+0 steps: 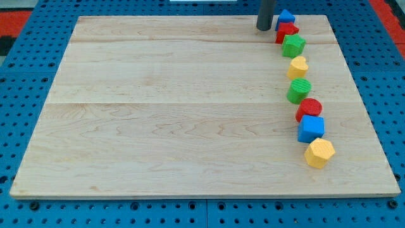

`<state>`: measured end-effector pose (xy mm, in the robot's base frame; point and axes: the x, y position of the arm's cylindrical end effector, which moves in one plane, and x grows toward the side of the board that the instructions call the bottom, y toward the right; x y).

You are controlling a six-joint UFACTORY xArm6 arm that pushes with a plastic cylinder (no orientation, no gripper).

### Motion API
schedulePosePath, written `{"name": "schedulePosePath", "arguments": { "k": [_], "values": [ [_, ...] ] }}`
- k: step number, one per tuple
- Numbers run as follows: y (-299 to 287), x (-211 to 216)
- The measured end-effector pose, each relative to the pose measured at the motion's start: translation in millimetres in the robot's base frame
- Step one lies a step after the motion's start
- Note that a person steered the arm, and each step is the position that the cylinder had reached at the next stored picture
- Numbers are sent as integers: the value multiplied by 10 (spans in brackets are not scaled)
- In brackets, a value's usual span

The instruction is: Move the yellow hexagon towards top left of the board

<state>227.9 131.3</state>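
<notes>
The wooden table (177, 95) fills most of the view, its pale planks bare across the whole left and middle. It rests on a blue pegboard (25, 63) that shows around its edges.

Near the view's top, right of centre, the dark rod comes down to the table, and my tip (264, 28) sits just beside the left of the top two blocks, close to the red one but not clearly touching it. This arm carries no gripper, so there is nothing to be apart or together.

Right of the tip, eight blocks run in a loose curved line down the right side of the table. At the top is a blue block (286, 16), roughly triangular. Touching it below is a red block (285, 31), shape unclear, and then a green star (293, 45) pressed against it. Just below comes a yellow heart-like block (298, 66), then a green cylinder (299, 90). A red cylinder (309, 109) follows, touching the blue cube (311, 128) beneath it.

The yellow hexagon (319, 152) ends the line, lowest and farthest right, touching the blue cube's lower corner, in the table's lower right part and well apart from my tip.
</notes>
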Motion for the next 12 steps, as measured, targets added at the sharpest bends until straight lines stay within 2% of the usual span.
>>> {"name": "schedulePosePath", "arguments": {
  "k": [1,3,4,6,7,9,10,11,12],
  "values": [
    [0,-48],
    [-634,-325],
    [-649,-264],
    [-643,1073],
    [-643,1879],
    [-979,3869],
    [-874,3909],
    [-78,3911],
    [984,3908]
  ]
}}
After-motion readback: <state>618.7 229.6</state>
